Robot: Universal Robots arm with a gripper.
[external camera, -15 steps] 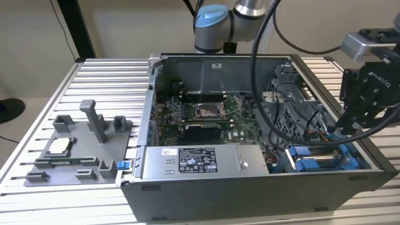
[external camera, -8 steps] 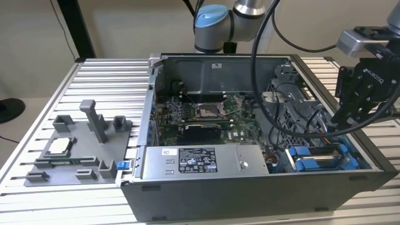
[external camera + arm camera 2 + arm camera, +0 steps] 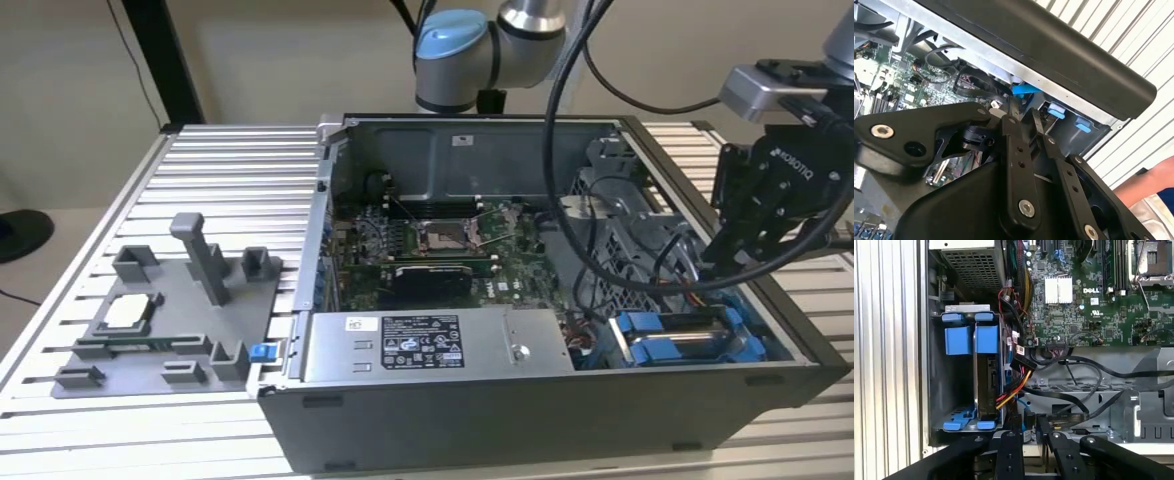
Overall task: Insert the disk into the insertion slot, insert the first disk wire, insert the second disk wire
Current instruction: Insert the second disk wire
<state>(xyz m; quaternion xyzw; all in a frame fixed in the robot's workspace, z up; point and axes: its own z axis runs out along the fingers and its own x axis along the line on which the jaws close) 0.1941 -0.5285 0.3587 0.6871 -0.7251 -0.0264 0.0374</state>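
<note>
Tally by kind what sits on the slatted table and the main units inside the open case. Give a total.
Open computer case: 1
Grey fixture tray: 1
Power supply box: 1
Processor socket: 1
Blue-railed insertion slot: 1
Total: 5

Exterior view overlooks case; wrist views look closely inside

arm bent high overhead | pincer pointing down, slightly tilted, at exterior view's right
</note>
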